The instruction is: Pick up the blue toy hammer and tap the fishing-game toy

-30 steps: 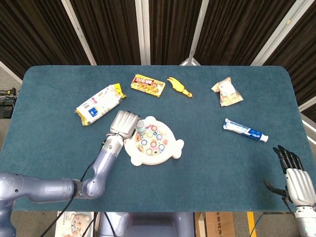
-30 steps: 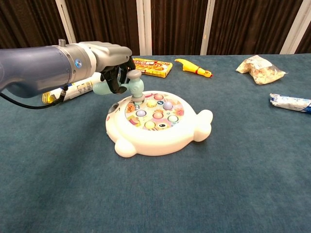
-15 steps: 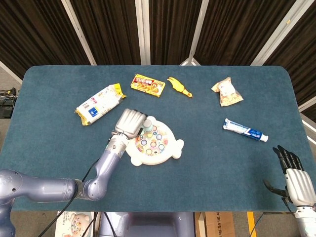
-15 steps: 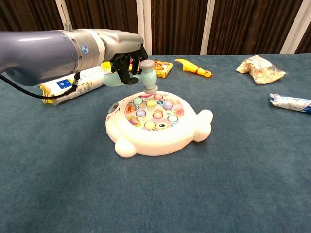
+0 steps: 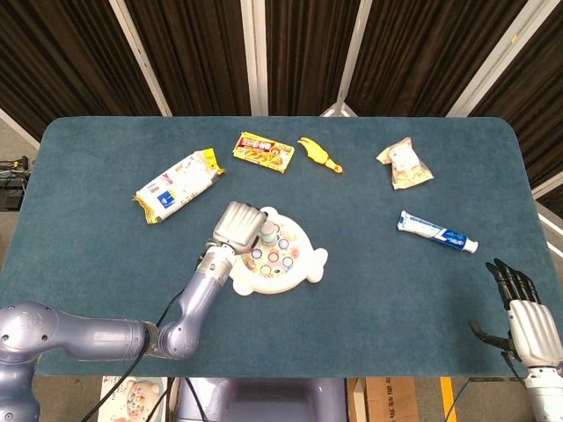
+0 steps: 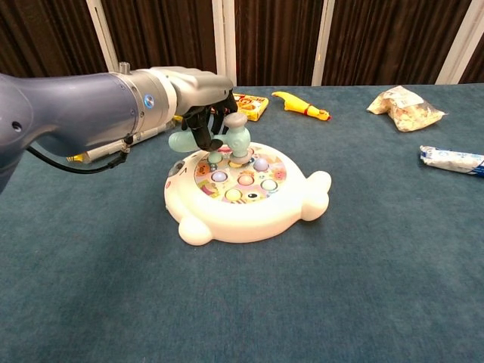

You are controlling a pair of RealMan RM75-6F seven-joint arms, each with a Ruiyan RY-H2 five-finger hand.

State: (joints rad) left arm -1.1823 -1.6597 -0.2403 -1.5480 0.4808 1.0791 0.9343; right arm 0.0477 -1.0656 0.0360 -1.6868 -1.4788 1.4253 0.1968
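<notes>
The white fishing-game toy (image 5: pixel 303 261) (image 6: pixel 291 198) lies near the table's middle, its round face full of coloured pegs. My left hand (image 5: pixel 240 226) (image 6: pixel 198 97) hovers over the toy's left side and grips the pale blue toy hammer (image 6: pixel 233 139) (image 5: pixel 266 233) by its handle. The hammer's head points down and rests on or just above the pegs at the back middle of the toy's face. My right hand (image 5: pixel 529 318) sits at the table's near right corner, fingers spread, holding nothing; the chest view does not show it.
A white snack packet (image 5: pixel 177 185), a yellow snack pack (image 5: pixel 263 150) (image 6: pixel 244 105) and a yellow rubber chicken (image 5: pixel 319 155) (image 6: pixel 301 103) lie behind the toy. A wrapped snack bag (image 5: pixel 405 164) (image 6: pixel 404 108) and a toothpaste tube (image 5: pixel 436 231) (image 6: pixel 452 159) lie to the right.
My left hand has shifted right over the toy and brought the hammer head down onto the pegs after lifting it. The right hand has stayed still.
</notes>
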